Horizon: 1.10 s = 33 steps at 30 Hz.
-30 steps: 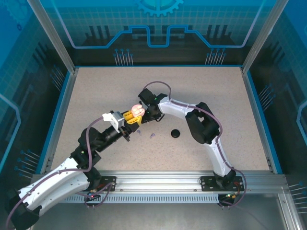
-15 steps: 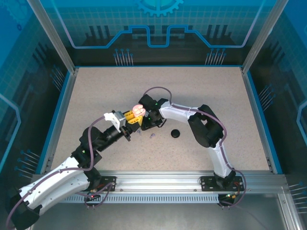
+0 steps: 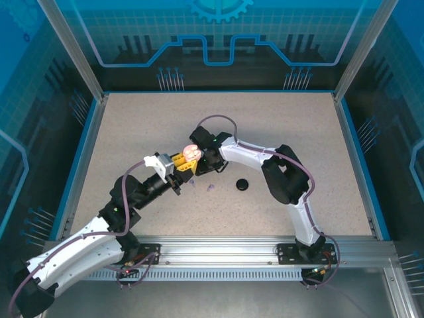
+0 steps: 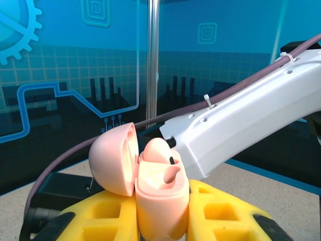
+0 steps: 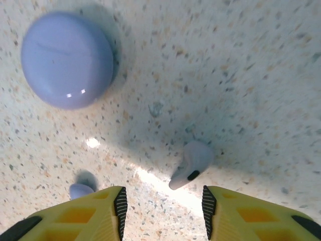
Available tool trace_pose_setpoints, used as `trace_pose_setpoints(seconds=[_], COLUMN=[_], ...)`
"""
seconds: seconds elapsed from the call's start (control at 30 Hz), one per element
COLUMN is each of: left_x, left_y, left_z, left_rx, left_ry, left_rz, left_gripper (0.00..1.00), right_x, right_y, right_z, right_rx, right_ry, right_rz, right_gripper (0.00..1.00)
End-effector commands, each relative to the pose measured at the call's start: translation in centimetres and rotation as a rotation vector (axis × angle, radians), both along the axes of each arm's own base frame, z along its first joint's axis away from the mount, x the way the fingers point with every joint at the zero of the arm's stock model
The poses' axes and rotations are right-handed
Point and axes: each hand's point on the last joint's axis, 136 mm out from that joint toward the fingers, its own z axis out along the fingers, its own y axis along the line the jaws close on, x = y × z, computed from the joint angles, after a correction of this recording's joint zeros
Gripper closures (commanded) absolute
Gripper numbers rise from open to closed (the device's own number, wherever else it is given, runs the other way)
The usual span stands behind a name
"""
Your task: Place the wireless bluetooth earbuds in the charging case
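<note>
Pink case [image 4: 150, 186]: lid swung back, pinched upright between left claw [image 4: 160, 221] pads, held off the table so its sockets face up for loading; one pale bud seems seated inside.
Left claw: clenched on the case, acting as a fixture.
Right claw [image 5: 163, 211]: released, fingers spread, poised over the table [image 5: 251, 75] with a lilac bud [image 5: 193, 163] lying between the tips, lined up for a pick.
Second lilac bud [image 5: 80, 191]: just beside the left finger, partly hidden.
Lilac case [image 5: 67, 60]: closed, resting apart from the buds.
Black disc [image 3: 242, 184]: on the table near the right arm.
Next, judged: descend, close on bud.
</note>
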Motion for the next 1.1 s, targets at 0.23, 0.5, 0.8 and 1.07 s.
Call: trace_pose_setpoints(seconds=[0.23,0.5,0.8,1.07], left_x=[-0.5,-0.4,-0.4,-0.4], left_y=[0.5,0.6,0.6,0.5], left_z=[2.1,2.1,2.1,2.1], left_rx=[-0.037,-0.036,-0.034,-0.033], left_ry=[-0.045,-0.046,-0.047,-0.047], left_rz=[0.011,0.014,0.016,0.013], left_gripper=[0.92,0.92,0.92,0.92], right_x=[1.8,1.7,0.8,0.1], right_y=[-0.9,-0.9,-1.4,-1.8], right_z=[-1.1,-2.5,-3.7,-5.3], right_rx=[-0.1,-0.136,-0.167,-0.209], right_ry=[-0.003,0.031,0.076,0.104], right_rz=[-0.057,-0.044,-0.022,0.001], right_gripper=[0.56,0.6,0.66,0.7])
